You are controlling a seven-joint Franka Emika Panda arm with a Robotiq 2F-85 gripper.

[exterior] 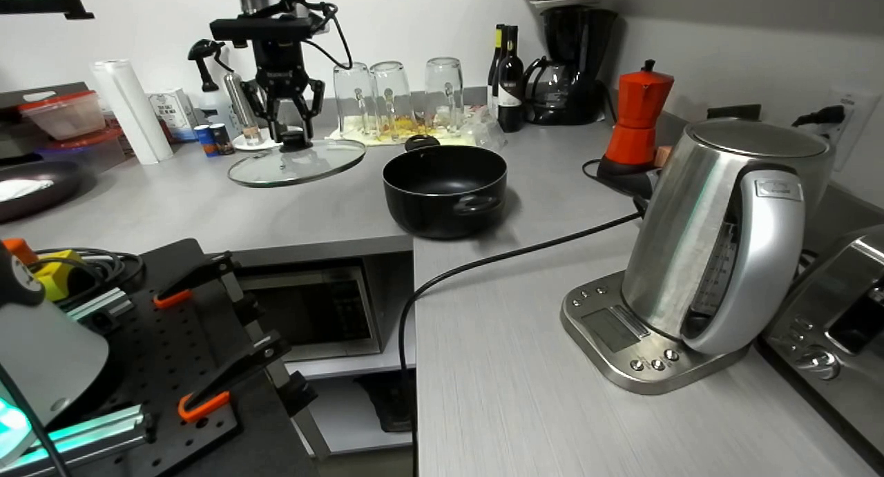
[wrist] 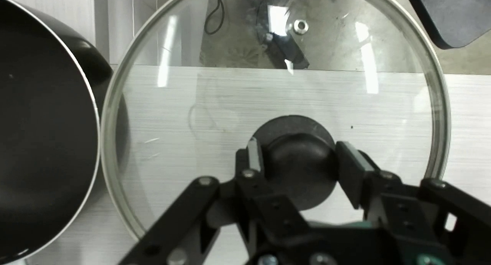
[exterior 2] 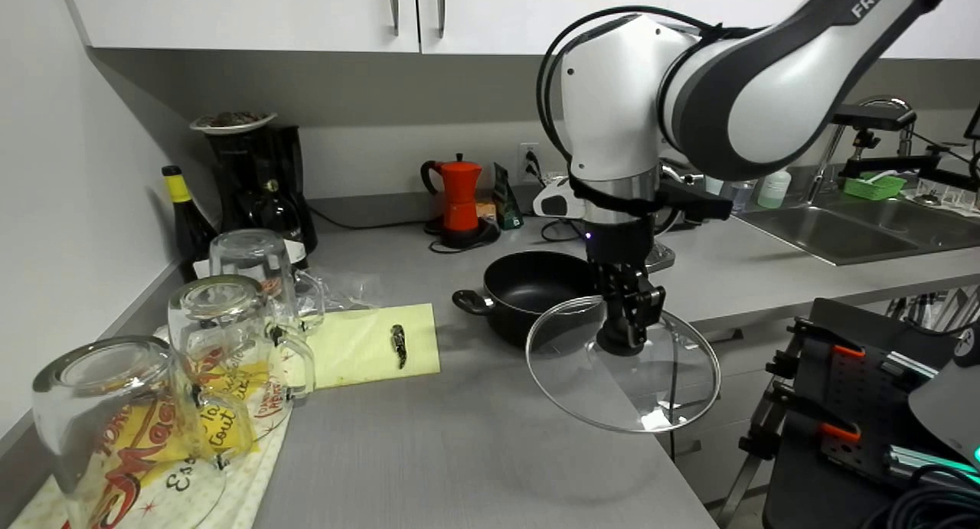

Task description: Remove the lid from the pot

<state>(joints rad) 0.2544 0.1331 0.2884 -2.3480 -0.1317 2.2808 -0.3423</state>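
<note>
The lid (exterior: 324, 163), clear glass with a metal rim, hangs level or nearly so above the counter, off to one side of the pot. Its black knob (wrist: 301, 157) sits between the two finger pads (wrist: 351, 169), and my gripper (wrist: 297, 159) is shut on it. In both exterior views the black pot (exterior: 428, 208) stands uncovered on the counter, and its dark inside looks empty. Part of the pot (wrist: 46, 142) shows at the left of the wrist view, where the lid's rim overlaps its edge in the picture.
Upturned glass mugs (exterior 2: 237, 345) stand near the wall. A steel kettle (exterior: 732, 235), red moka pot (exterior 2: 459, 196) and coffee maker (exterior: 577, 63) occupy the counter. A black cord (exterior: 525, 246) crosses the top. The counter's edge (wrist: 383, 71) passes beneath the lid.
</note>
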